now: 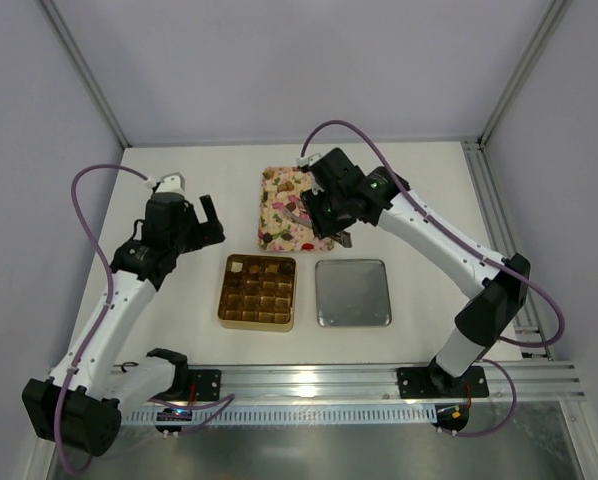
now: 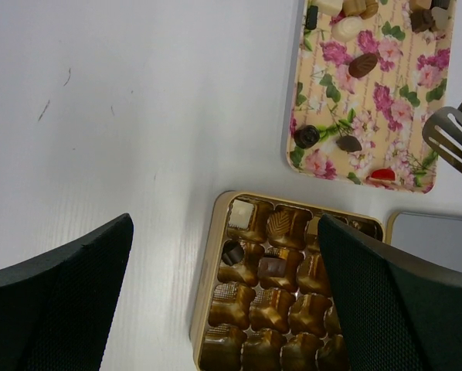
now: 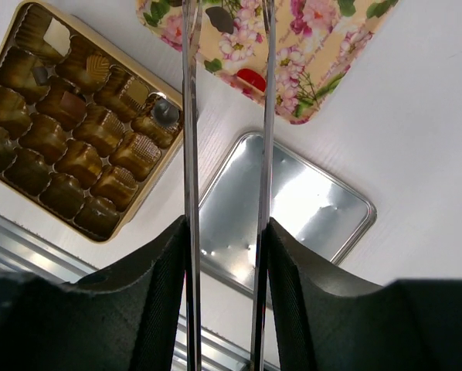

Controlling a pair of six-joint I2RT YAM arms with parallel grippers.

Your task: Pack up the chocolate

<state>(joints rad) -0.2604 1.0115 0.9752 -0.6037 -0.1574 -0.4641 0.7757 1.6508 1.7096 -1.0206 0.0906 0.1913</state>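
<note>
Two arms; one gold box (image 1: 222,300), one flowered tray (image 2: 324,93), one silver tin (image 1: 353,293), one pair of tongs (image 3: 188,116). The chocolate (image 2: 363,65) lies as loose pieces on the tray, at least eight showing, with a few more in the box's far cells; an exact count cannot be told. The right gripper (image 3: 226,247) is part open around the tongs over the tray's right side, directly above the pieces; whether the tong tips hold one cannot be told. The left gripper (image 1: 197,215) gapes wide and empty, left of the tray; the box sits near-right of it.
</note>
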